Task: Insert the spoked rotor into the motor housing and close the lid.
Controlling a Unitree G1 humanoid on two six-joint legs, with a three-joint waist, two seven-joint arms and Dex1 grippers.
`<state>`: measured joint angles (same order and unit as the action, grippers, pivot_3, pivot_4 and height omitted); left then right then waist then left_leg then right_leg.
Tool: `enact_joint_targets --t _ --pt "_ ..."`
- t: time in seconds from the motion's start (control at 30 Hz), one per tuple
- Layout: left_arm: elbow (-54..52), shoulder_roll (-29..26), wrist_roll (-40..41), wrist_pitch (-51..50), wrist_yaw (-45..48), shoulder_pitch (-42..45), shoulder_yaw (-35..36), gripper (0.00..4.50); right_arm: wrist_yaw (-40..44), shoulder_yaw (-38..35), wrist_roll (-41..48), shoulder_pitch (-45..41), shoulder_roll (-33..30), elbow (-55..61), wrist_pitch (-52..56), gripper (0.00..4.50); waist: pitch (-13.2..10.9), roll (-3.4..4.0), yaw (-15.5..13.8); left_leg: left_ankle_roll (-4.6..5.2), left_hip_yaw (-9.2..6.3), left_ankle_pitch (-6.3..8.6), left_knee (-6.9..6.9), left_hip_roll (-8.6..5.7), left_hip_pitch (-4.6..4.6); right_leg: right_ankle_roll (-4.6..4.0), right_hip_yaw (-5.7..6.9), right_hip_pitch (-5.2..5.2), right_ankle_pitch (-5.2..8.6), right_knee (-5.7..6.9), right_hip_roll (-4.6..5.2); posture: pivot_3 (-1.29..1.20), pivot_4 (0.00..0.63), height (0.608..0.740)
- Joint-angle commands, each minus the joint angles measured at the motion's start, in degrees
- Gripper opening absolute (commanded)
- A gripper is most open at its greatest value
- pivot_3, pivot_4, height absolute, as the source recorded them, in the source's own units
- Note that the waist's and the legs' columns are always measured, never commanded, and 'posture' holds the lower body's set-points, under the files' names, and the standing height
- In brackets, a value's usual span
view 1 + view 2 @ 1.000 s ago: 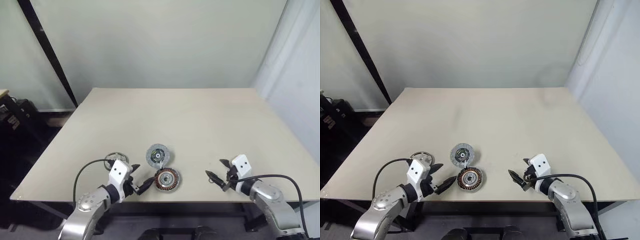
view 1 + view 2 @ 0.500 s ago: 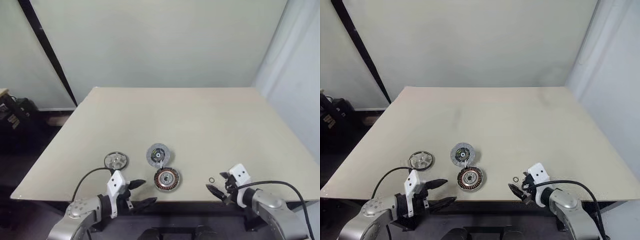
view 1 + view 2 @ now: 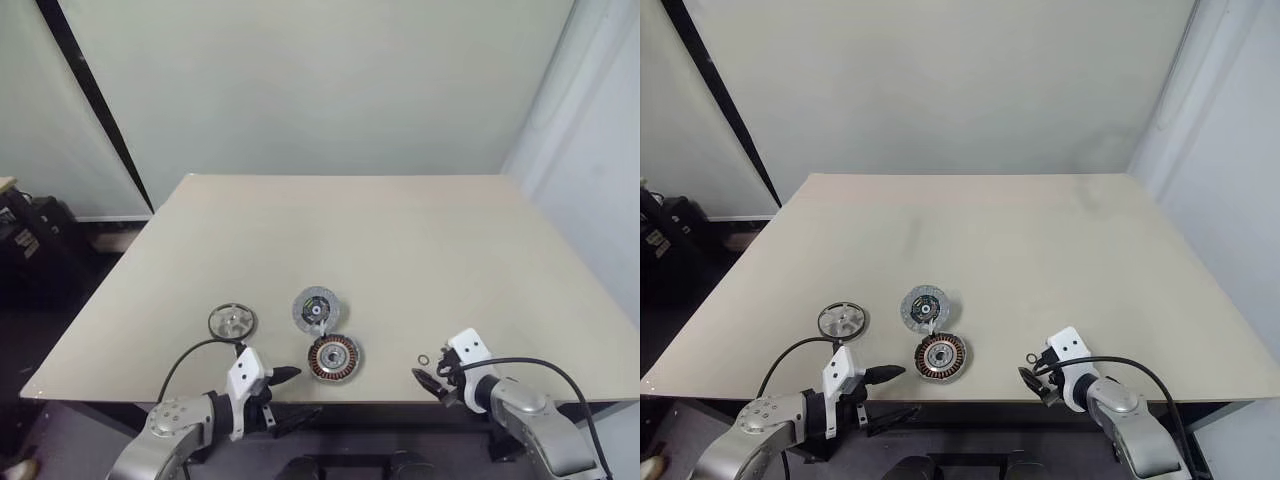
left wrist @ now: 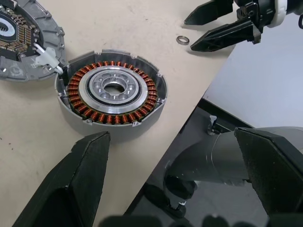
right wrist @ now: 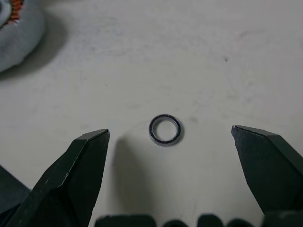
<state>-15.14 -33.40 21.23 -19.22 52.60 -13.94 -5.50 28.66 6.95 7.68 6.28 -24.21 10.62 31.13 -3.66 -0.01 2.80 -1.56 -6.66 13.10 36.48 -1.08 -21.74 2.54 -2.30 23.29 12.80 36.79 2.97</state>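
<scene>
Most of the worktop (image 3: 400,240) is bare, so the whole far half and both sides are wide open for reaching. All the clutter sits in a little bunch near the front edge: the motor housing (image 3: 334,357) right by the edge, the lid (image 3: 316,310) touching it just behind, and the spoked rotor (image 3: 232,322) off to the left with a clear gap between. A tiny ring (image 3: 424,360) lies on its own to the right of the housing, straight ahead of the right hand (image 3: 428,380), whose fingers are spread wide. The left hand (image 3: 290,395), also spread, hangs at the front edge, one finger below it, housing just ahead.
</scene>
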Motion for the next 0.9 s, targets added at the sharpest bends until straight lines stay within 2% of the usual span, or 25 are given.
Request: enact_joint_targets --t 0.03,0.23,0.27,0.37,0.63,0.9 --pt "-0.33 0.02 0.07 1.46 0.22 0.82 0.51 4.47 -0.74 -0.38 -0.58 -1.50 0.37 -0.27 -0.85 4.50 0.00 0.00 0.00 0.03 0.00 -0.02 -0.01 0.00 0.00 0.00 0.00 0.00 0.00 0.00 0.00 0.00 0.000 0.740" --pt "-0.32 0.07 -0.10 1.86 -0.11 1.06 0.57 4.47 -1.28 0.06 -1.04 -2.11 1.41 -1.97 -1.12 4.50 0.00 0.00 0.01 0.14 0.01 -0.08 0.00 0.00 0.01 0.00 0.00 -0.01 0.00 0.00 -0.01 0.00 0.000 0.740" --pt "-0.33 0.07 -0.12 1.91 -0.15 1.10 0.61 4.49 -1.42 0.13 -1.15 -2.14 1.52 -2.18 -1.05 4.33 0.00 0.00 0.01 0.13 0.01 -0.08 0.01 0.00 0.01 0.00 -0.01 -0.02 0.00 0.00 -0.01 0.00 0.000 0.740" --pt "-0.36 0.04 -0.11 2.03 -0.26 1.15 0.77 4.50 -1.56 0.18 -1.18 -2.10 1.72 -2.40 -0.99 3.56 0.01 0.00 0.02 0.10 0.02 -0.05 0.02 0.01 0.02 0.00 -0.01 -0.03 0.00 0.00 -0.01 0.00 0.000 0.740" --pt "-0.04 0.00 -0.32 2.58 -0.53 1.24 1.05 4.50 -2.05 0.10 -1.24 -2.38 2.18 -2.74 -1.30 0.79 0.01 -0.01 0.02 0.03 0.01 -0.01 0.02 0.01 0.04 0.00 0.00 -0.04 0.00 0.01 -0.02 0.00 0.000 0.740" --pt "1.87 0.61 0.10 4.30 -1.56 1.56 2.49 4.50 -2.23 0.68 -1.02 -5.37 3.61 -0.65 -2.31 0.79 0.01 0.02 0.02 0.14 0.06 -0.08 0.08 0.03 0.05 0.00 -0.02 -0.05 0.00 0.04 -0.03 0.00 0.000 0.740"
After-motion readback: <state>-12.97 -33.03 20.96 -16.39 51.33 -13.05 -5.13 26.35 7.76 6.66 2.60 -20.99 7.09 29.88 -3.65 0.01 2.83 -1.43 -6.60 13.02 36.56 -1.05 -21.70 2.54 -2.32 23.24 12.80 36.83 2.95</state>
